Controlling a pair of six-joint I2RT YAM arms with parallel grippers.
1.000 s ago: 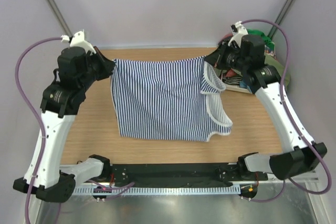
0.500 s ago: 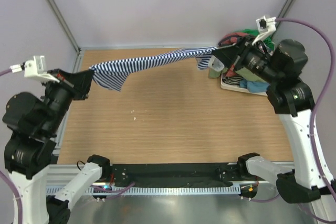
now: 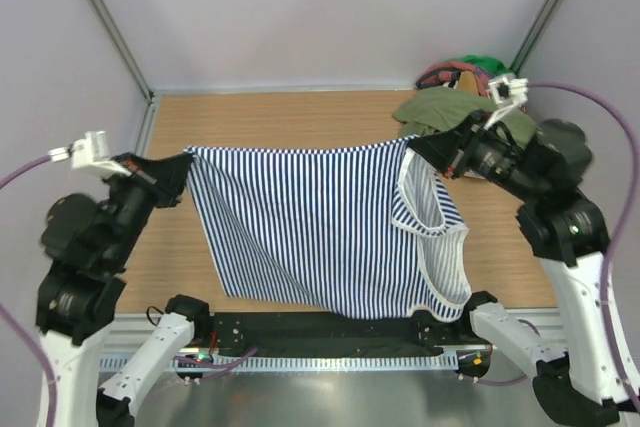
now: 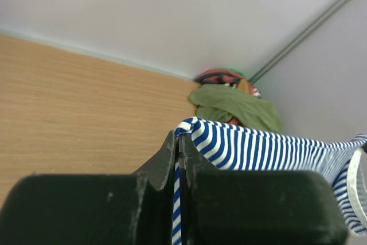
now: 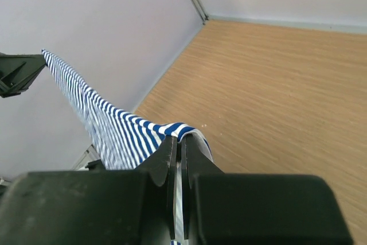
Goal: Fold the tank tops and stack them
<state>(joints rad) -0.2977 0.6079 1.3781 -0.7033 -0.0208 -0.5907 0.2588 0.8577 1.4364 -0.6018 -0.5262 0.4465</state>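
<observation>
The navy-and-white striped tank top (image 3: 320,227) hangs spread in the air over the table, stretched between both arms. My left gripper (image 3: 186,165) is shut on its left top corner, and the cloth (image 4: 241,147) runs out from between the jaws in the left wrist view. At the right top corner my right gripper (image 3: 418,147) is shut on the cloth (image 5: 114,124). The white-trimmed armholes and neck (image 3: 435,247) hang on the right side. An olive green tank top (image 3: 440,109) lies crumpled at the table's far right corner; it also shows as the green heap (image 4: 235,106) in the left wrist view.
More bunched clothes (image 3: 465,72), red and green, lie behind the olive top in the far right corner. The wooden table (image 3: 280,117) is walled by grey panels at the back and sides. A black rail (image 3: 330,332) runs along the near edge.
Both arms swung the striped top up and back toward the near edge; from a bunched rope high at the back it now hangs spread out flat over the table's near half.
</observation>
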